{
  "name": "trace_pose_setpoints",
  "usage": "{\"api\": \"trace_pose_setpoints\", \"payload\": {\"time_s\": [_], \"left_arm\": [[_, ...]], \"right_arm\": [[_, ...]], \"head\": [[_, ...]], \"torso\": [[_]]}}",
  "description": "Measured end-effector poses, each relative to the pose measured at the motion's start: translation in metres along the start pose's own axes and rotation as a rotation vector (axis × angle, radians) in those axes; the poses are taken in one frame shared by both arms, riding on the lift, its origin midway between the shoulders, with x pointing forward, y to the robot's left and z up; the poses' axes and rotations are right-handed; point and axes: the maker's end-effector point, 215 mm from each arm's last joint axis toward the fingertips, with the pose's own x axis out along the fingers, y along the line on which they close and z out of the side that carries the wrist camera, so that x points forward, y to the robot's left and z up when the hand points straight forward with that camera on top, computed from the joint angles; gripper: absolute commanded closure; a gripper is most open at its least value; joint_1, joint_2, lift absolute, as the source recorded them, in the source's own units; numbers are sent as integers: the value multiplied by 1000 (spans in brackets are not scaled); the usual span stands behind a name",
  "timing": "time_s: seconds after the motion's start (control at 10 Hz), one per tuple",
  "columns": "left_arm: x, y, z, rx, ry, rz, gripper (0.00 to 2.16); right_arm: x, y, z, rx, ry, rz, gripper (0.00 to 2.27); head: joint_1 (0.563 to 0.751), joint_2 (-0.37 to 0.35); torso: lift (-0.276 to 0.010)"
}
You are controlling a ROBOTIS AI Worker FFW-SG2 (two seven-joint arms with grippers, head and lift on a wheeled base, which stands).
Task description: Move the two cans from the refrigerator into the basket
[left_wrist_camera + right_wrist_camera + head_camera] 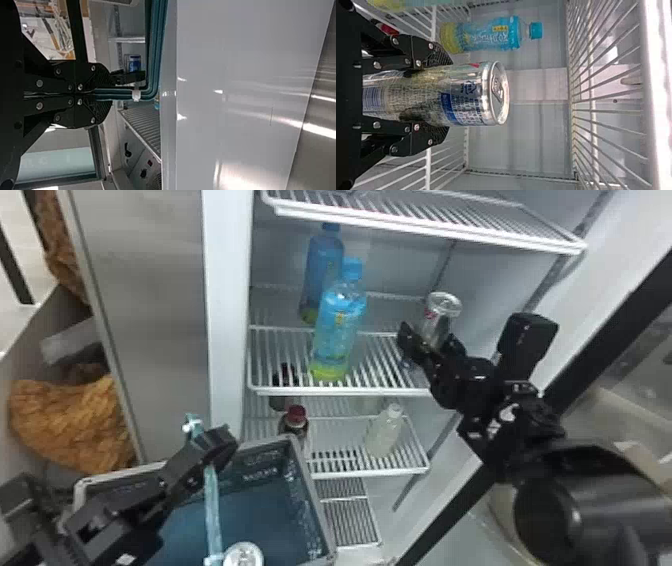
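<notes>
Can one (442, 307) is nearly upright at the right side of the refrigerator (227, 315), level with the middle shelf (345, 391). The right gripper (433, 336) is clamped around it, one finger touching each side; whether its base touches the wires cannot be told. Above its lid there is open room up to the upper shelf (425, 234), whose white front edge juts over the space. To its left, an open gap separates it from the front bottle (337, 325) and the rear bottle (322, 265). The front bottle stands near the middle shelf's front edge.

Can two (242, 555) is inside the basket (314, 490), its round top beside the teal handle (213, 500). The left gripper (220, 440) is closed on that handle. The basket's right rim is near the lower shelf (370, 475), below and left of can one.
</notes>
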Motion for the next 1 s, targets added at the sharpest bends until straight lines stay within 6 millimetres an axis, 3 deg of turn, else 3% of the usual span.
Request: {"api": "trace_pose_setpoints", "payload": {"time_s": [0.5, 1.0], "left_arm": [[-1, 1, -1, -4, 1, 0, 1200], [-1, 0, -2, -7, -1, -2, 1200]], "right_arm": [[-69, 64, -8, 24, 56, 140, 1282], [-113, 137, -38, 122, 143, 295, 1282]], "head": [[695, -252], [695, -172]], "torso": [[-35], [-35]]}}
